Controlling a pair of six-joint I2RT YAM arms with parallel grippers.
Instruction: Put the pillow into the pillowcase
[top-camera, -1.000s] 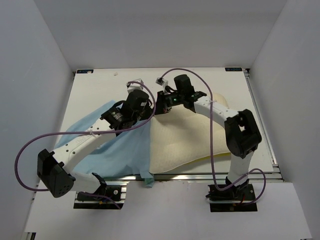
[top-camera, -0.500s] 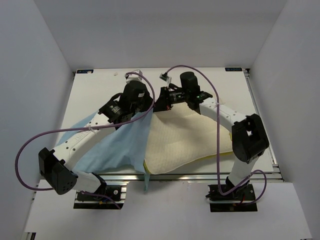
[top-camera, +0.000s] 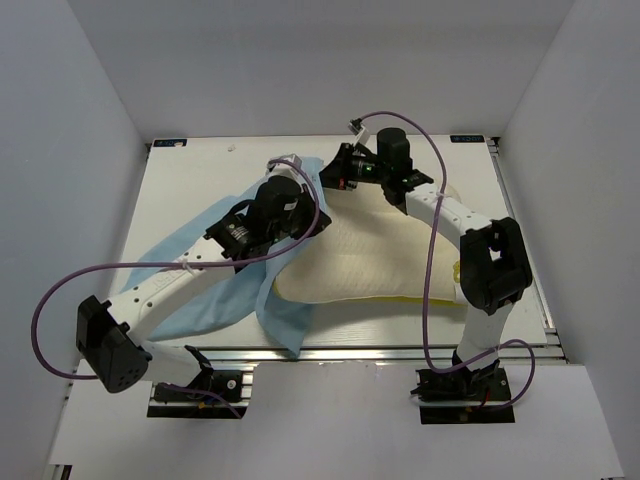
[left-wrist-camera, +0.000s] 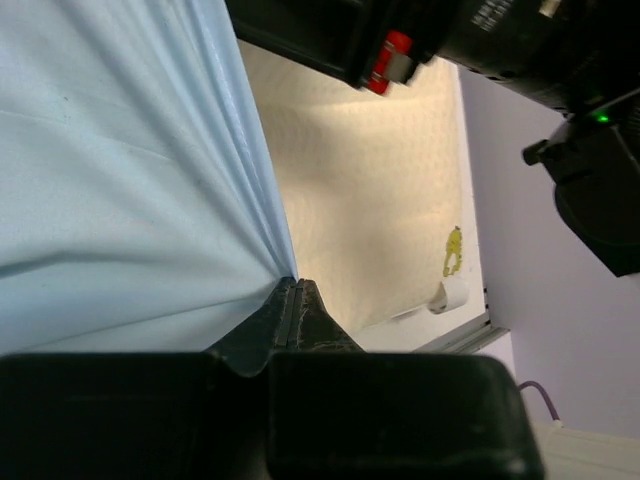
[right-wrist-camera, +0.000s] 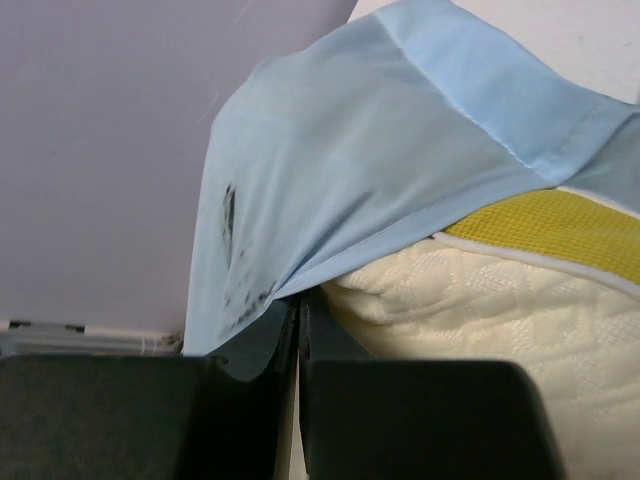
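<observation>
The cream pillow (top-camera: 385, 262) lies across the middle and right of the table, its yellow rim along the near edge. The light blue pillowcase (top-camera: 215, 290) spreads to the left, with its edge lifted over the pillow's far left corner. My left gripper (top-camera: 305, 215) is shut on the pillowcase (left-wrist-camera: 120, 180) at its gathered folds, the pillow (left-wrist-camera: 370, 190) beside it. My right gripper (top-camera: 335, 172) is shut on the pillowcase hem (right-wrist-camera: 330, 170), stretched over the pillow corner (right-wrist-camera: 480, 310) with its yellow rim (right-wrist-camera: 560, 230).
White walls enclose the table (top-camera: 190, 180) on the left, back and right. An aluminium rail (top-camera: 400, 352) runs along the near edge. Purple cables (top-camera: 60, 290) loop from both arms. A pillowcase fold (top-camera: 285, 320) hangs near the front edge.
Both grippers moved right, the right one also toward the back, pulling the pillowcase edge over the pillow's far left corner. The pillow shifted and lies flatter; the cloth now covers more of its left end.
</observation>
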